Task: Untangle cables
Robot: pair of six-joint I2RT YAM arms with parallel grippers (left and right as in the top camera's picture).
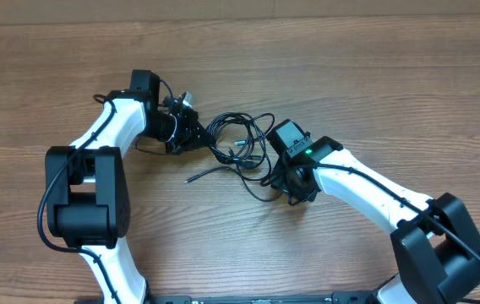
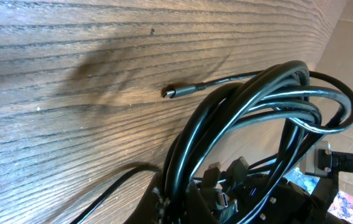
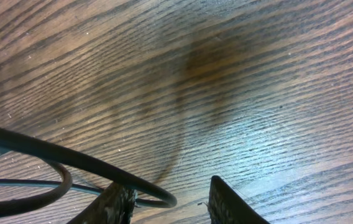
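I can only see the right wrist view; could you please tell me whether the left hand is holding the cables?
Observer: Yes, the left hand is shut on a looped bundle of the cables.
Operator: Thanks. Where is my right hand relative to the cables?
Observer: At their right edge, opposite the left hand, with the loose loops between the two.
Operator: Is any plug end free?
Observer: One plug end lies on the table, nearer the arm bases than the left hand.
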